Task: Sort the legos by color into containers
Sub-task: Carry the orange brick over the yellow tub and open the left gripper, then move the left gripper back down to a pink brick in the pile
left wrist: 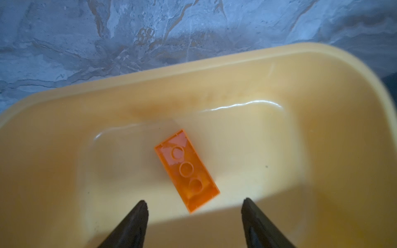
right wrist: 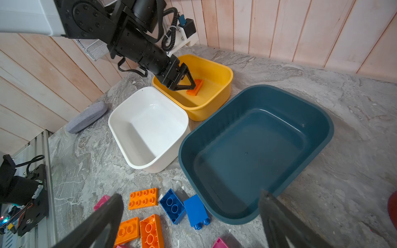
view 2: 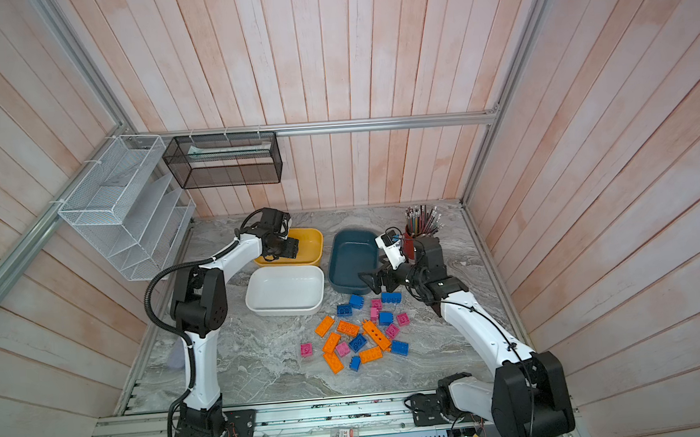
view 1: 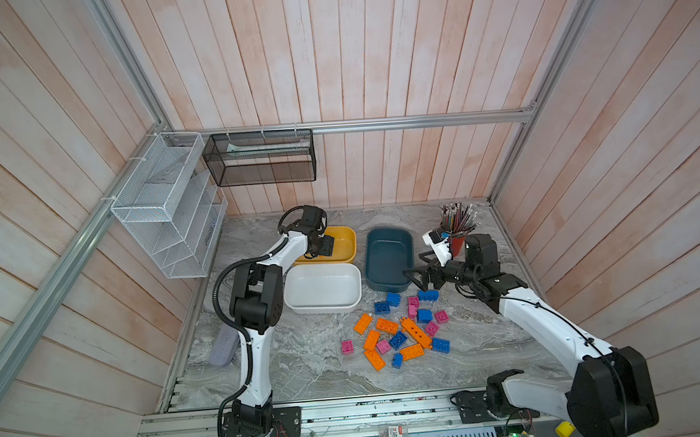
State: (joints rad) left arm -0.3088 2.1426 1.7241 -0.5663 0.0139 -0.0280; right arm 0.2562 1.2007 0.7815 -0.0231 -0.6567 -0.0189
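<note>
Barely begun: one orange brick (left wrist: 187, 170) lies in the yellow tub (left wrist: 214, 62) beneath the parted left claw (left wrist: 194, 201); right claw (right wrist: 190, 194) parted too, remaining legos (view 1: 401, 328) at the teal tub's (view 1: 368, 264) six o'clock.

Top views look down from high; wrist views sit close (both share the yellow tub (left wrist: 322, 128) (right wrist: 217, 107)).

Grey marbled tabletop (view 1: 307, 372) carried three tubs set close together toward the rear: yellow tub (view 1: 352, 244) at the back, white tub (view 1: 324, 308) in front of it, dark teal tub (view 1: 389, 286) beside both on the right. Loose legos (view 1: 398, 340) lay scattered in front of the tubs. Red pencil cup (view 1: 458, 244) stood at rear right. Grey case (view 1: 224, 347) lay at the left edge.
</note>
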